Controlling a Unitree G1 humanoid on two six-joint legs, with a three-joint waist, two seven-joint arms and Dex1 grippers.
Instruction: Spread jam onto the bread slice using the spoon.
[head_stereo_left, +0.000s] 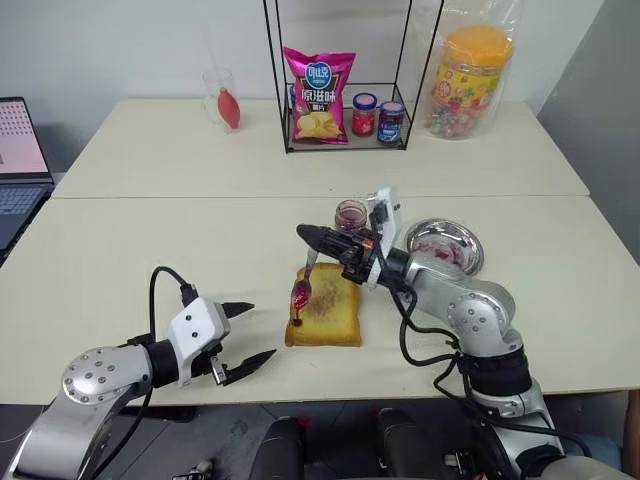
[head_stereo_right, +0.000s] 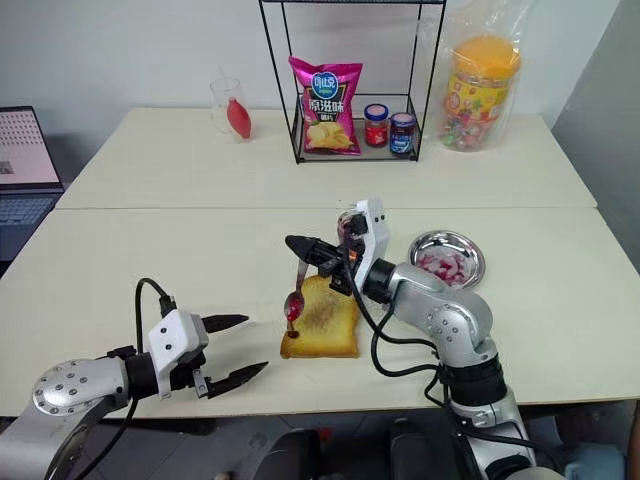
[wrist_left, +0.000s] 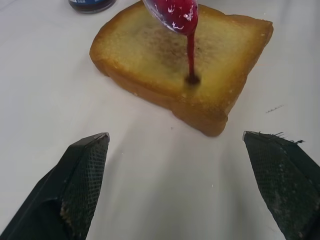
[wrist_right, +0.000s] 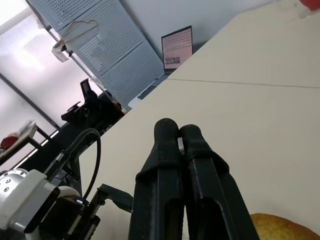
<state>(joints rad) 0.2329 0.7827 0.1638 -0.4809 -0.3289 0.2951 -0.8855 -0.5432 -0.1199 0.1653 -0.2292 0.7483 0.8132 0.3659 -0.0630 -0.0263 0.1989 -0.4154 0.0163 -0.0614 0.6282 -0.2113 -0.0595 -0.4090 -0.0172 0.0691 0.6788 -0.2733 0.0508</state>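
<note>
My right fingers (head_stereo_left: 306, 234) are clenched on the thin handle of the spoon (head_stereo_left: 303, 287), which hangs bowl-down over the bread slice (head_stereo_left: 326, 318), near its corner farthest from the jam jar (head_stereo_left: 351, 214). The spoon's bowl is loaded with dark red jam (wrist_left: 178, 12), and a thin glossy strand runs from it down to a small dark blob on the toast's browned face, close to that edge. So, as I read it, the scooping is done and the first jam is just landing; the spreading itself has hardly begun, since the rest of the golden top is bare in my left wrist view. What is left is to lower the bowl onto the slice and drag the jam across the whole face, and probably go back to the jar for more. The lidless jar stands on the counter (head_stereo_left: 150, 220) just behind the toast, and a round steel dish (head_stereo_left: 445, 246) smeared with red sits behind my right forearm, beside the slice. My left fingers (head_stereo_left: 246, 331) are released, spread wide and holding nothing, hovering low over the counter to the left of the bread, apart from it and pointing toward it.
</note>
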